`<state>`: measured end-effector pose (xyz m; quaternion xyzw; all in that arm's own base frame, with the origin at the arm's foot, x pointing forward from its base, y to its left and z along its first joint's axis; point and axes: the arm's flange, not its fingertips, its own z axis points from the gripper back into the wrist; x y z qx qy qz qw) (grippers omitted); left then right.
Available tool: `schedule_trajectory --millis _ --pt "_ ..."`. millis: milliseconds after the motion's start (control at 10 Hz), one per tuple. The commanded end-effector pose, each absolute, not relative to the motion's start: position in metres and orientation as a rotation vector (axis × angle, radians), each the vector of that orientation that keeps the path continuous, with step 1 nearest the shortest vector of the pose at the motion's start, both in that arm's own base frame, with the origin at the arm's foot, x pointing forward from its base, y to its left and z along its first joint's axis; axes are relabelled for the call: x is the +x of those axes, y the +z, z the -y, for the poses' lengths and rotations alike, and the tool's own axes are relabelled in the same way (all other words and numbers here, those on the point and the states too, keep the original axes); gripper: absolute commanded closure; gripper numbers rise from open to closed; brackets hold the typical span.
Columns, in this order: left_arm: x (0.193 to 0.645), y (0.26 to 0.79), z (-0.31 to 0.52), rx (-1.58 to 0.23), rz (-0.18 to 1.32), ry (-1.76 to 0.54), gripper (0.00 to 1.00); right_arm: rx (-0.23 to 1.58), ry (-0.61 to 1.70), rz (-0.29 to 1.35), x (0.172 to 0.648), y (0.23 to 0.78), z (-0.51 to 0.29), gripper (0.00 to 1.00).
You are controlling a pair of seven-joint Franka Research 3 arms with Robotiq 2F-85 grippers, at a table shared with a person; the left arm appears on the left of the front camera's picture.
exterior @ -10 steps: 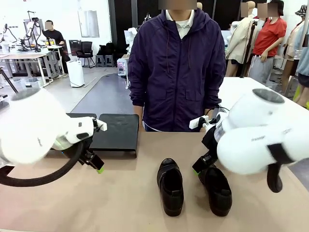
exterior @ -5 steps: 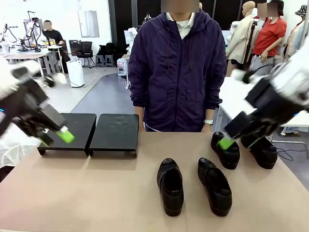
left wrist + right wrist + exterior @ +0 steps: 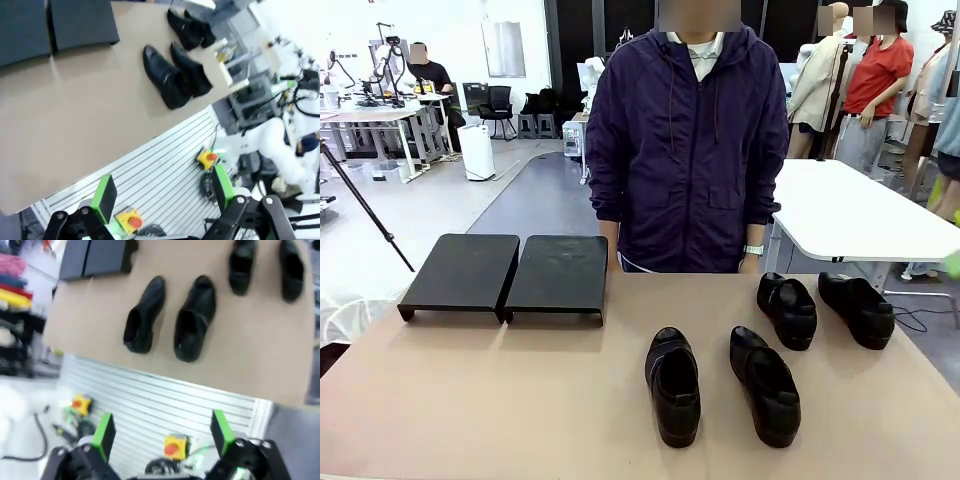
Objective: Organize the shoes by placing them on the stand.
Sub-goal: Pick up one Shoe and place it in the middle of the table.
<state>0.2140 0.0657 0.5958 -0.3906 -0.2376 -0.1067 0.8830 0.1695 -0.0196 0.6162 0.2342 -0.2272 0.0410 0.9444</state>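
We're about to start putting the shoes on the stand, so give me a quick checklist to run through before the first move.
1. Stand tops free: ok, both platforms bare.
2. Near shoes and far shoes upright on their soles: ok.
3. Left gripper open, holding nothing: ok.
4. Right gripper open, holding nothing: ok.
5. Person not reaching in: ok, arms hang at the sides.

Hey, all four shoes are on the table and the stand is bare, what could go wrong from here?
The rightmost shoe sits near the table edge; a nudge could tip it off.
The near left shoe and near right shoe lie close together; gripping one may shove the other.
The stand tops slant, so a glossy shoe might slide.
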Motion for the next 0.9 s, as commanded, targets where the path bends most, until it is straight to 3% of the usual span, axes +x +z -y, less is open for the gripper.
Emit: schedule_trajectory --millis 0,200,300,800 --pt "0.214 0.572 -0.073 -0.882 0.501 -0.202 0.0 0.428 -0.038 0.499 0.162 0.588 0.052 0.0" --pt "0.227 0.561 -0.078 -0.786 0.518 -0.121 0.0 0.337 -0.07 0.601 0.159 0.576 0.056 0.0" --pt "0.21 0.577 -0.087 -0.864 0.511 -0.163 0.0 0.447 -0.046 0.508 0.161 0.605 0.063 0.0" --pt "0.21 0.577 -0.087 -0.864 0.511 -0.163 0.0 0.447 -0.046 0.508 0.161 0.605 0.063 0.0"
